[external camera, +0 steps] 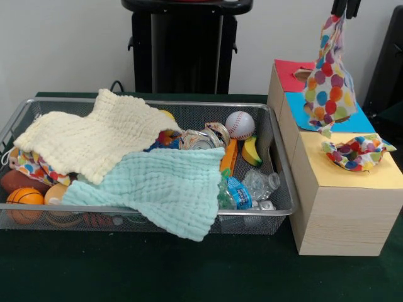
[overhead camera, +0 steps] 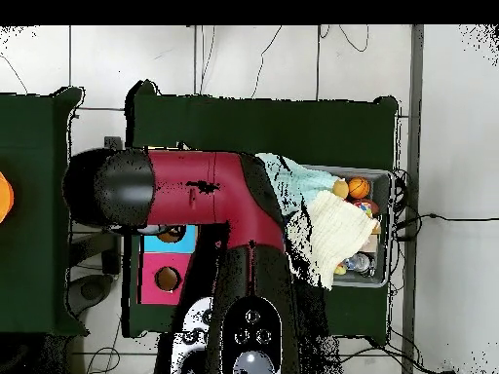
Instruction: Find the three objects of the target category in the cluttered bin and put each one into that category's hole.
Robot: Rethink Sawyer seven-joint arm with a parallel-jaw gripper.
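One polka-dot cloth (external camera: 330, 78) hangs clamped in the gripper (external camera: 346, 9) above the wooden box (external camera: 340, 201); another polka-dot cloth (external camera: 357, 153) lies on the box's yellow top.

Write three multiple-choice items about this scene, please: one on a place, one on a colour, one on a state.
1. Where does the baseball lie?
A. in the wire bin
B. on the box
C. on the green table

2. What colour is the cloth that hangs over the bin's front rim?
A. red
B. mint green
C. black

3. What is the pincer doing?
A. resting open in the bin
B. holding a spotted cloth above the box
C. gripping a bottle

Answers:
1 A, it sits inside, near the back wall.
2 B, the mint cloth droops over the front edge.
3 B, the cloth dangles from it over the blue panel.
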